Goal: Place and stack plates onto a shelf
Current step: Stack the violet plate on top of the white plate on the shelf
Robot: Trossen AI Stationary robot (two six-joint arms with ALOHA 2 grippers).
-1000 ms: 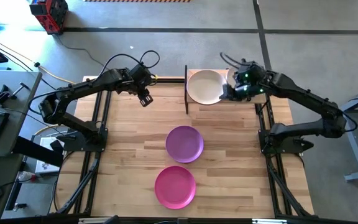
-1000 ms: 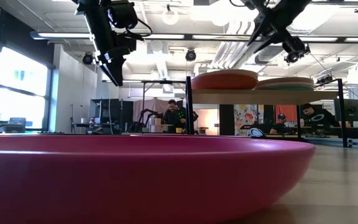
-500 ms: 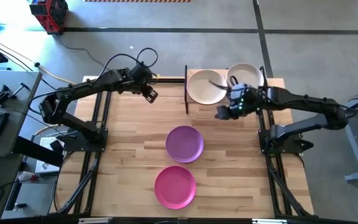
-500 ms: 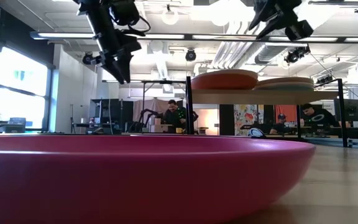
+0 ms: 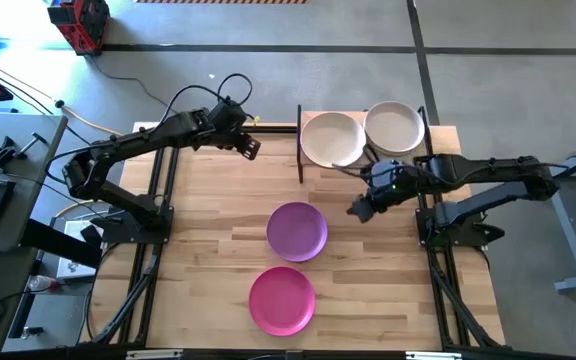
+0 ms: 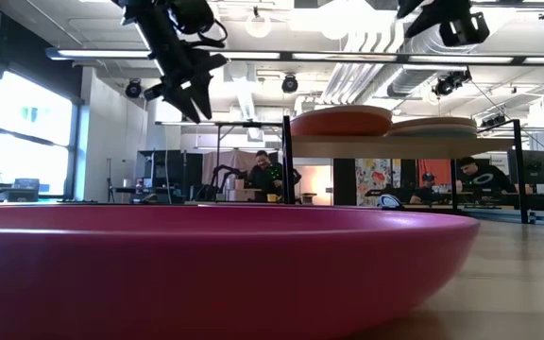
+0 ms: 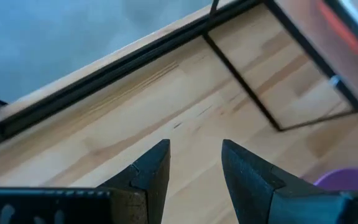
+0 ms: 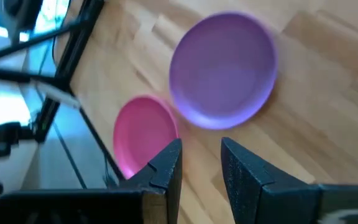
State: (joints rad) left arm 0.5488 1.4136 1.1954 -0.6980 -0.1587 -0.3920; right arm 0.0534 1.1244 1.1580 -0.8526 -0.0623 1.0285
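Observation:
The purple plate [image 5: 297,231] [image 8: 225,78] and the magenta plate [image 5: 281,299] [image 8: 145,134] [image 6: 206,264] lie flat on the tabletop. The shelf [image 5: 363,160] [image 6: 395,146] stands at the far edge and carries two stacks. A cream plate [image 5: 331,139] tops the left stack and an off-white plate [image 5: 395,127] tops the right one. My right gripper [image 5: 360,208] [image 8: 201,165] hangs open in the air, right of the purple plate and on the near side of the shelf. My left gripper [image 5: 249,147] [image 7: 194,162] hangs open left of the shelf.
Bare planks [image 5: 208,220] lie left of the two loose plates and near the table's right edge [image 5: 463,250]. The shelf's black posts [image 5: 299,150] stand between my left gripper and the stacks. People sit at desks in the room behind [image 6: 267,175].
My right gripper has drawn back from the shelf's right stack, moving toward the near edge to beside the purple plate. The off-white plate now shows uncovered on that stack. My left gripper has shifted slightly right and toward the far edge, turning as it went.

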